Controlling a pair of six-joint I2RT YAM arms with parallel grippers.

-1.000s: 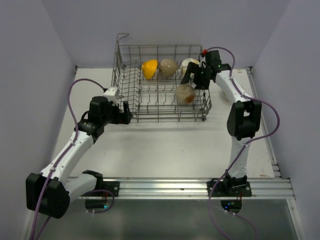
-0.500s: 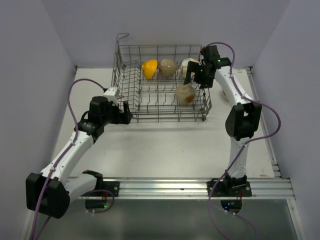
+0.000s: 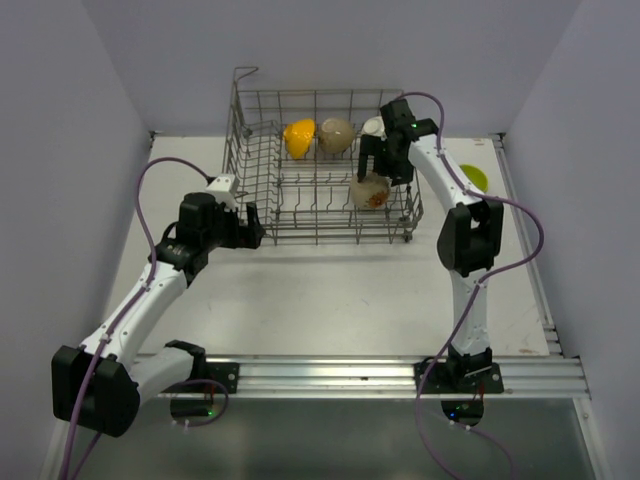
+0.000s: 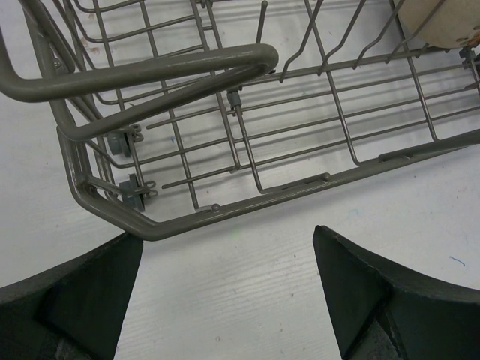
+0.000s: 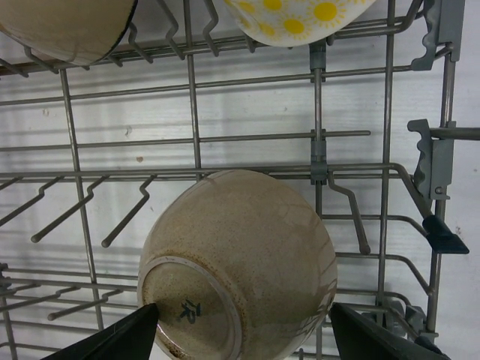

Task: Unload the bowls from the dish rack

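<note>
The right gripper hangs spread wide over the speckled beige ceramic bowl, which is tilted among tines at the right of the grey wire dish rack. I'd worry its fingers snag a tine or skid off the glazed curve.

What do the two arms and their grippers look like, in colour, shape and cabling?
Both the left arm and the right arm have white links and bulky black joint housings. A purple cable loops loosely along each one. The left gripper and right gripper have matt black, wedge-shaped fingers. A small green light glows on the right wrist.
</note>
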